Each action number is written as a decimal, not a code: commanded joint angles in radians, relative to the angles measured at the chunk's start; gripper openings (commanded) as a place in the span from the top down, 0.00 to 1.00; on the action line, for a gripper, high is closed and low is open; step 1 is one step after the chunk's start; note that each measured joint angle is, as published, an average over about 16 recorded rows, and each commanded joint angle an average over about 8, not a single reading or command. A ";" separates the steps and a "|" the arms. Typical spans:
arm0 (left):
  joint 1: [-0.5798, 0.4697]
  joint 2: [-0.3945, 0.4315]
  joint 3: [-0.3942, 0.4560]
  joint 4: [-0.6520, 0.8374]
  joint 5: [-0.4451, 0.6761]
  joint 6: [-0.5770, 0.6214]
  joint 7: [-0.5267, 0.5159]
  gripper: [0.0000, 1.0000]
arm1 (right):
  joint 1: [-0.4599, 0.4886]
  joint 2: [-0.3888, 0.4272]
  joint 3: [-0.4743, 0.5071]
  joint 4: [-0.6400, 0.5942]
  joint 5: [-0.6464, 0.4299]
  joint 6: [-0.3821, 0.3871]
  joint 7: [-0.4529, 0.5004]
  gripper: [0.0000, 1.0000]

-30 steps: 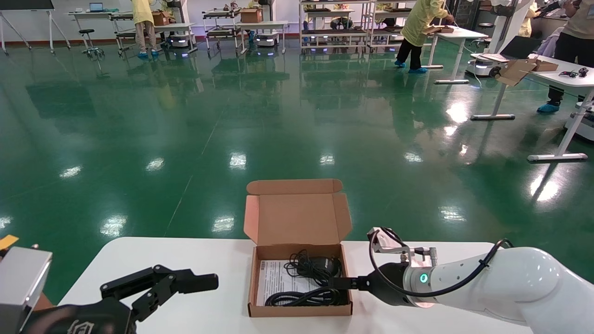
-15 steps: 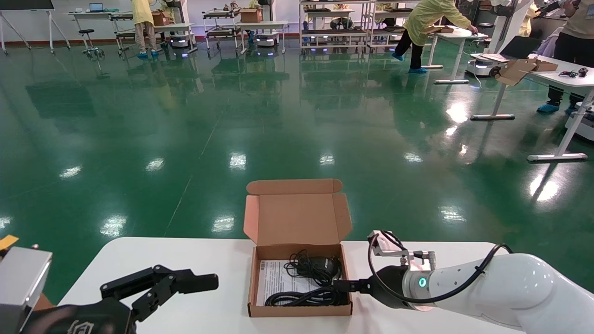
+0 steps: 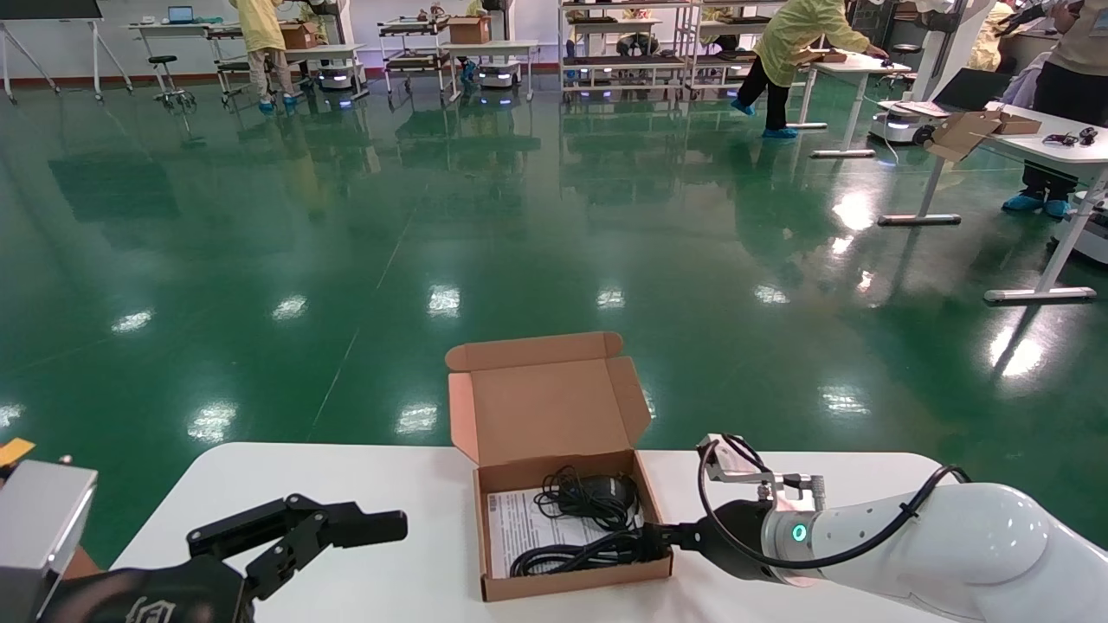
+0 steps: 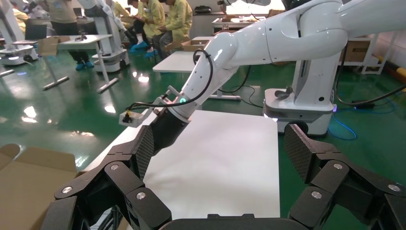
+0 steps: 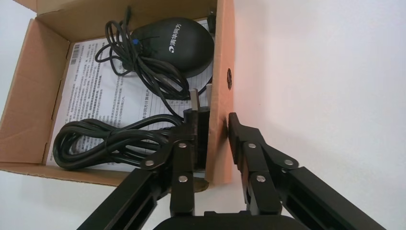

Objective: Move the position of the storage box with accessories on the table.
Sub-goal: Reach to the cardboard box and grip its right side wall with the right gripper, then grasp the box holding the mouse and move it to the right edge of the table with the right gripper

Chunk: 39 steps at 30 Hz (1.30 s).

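Two black fingers (image 5: pixel 234 139) of the right pincer (image 5: pixel 213 132) clamp the right-hand side wall of the storage box (image 3: pixel 567 506), one finger inside the box and one outside against the cardboard. The storage box rests near the middle of the white table (image 3: pixel 398 484), its hinged lid (image 3: pixel 545 407) standing open at the far side and its body turned slightly askew to the table's edge. Inside lie the accessories: a coiled black cable (image 5: pixel 110 141) near the front wall, a rounded black computer mouse (image 5: pixel 174 45) with its own thin cord toward the back, and a white printed sheet (image 5: pixel 95 86) beneath both. Away to the left, the left pincer (image 3: pixel 299 532) hovers over the table with its fingers spread apart and gripping nothing, well clear of the box. Beyond the table stretches a glossy green floor (image 3: pixel 433 216).
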 commanded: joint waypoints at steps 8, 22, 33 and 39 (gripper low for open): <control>0.000 0.000 0.000 0.000 0.000 0.000 0.000 0.00 | 0.006 0.005 0.002 -0.019 0.018 -0.007 -0.022 1.00; 0.000 0.000 0.000 0.000 0.000 0.000 0.000 0.00 | 0.096 0.027 0.004 -0.056 0.025 -0.057 -0.075 1.00; 0.000 0.000 0.000 0.000 0.000 0.000 0.000 0.00 | 0.248 0.085 0.008 -0.057 0.031 -0.186 -0.124 1.00; 0.000 0.000 0.000 0.000 0.000 0.000 0.000 0.00 | 0.352 0.146 0.004 -0.055 0.023 -0.289 -0.152 1.00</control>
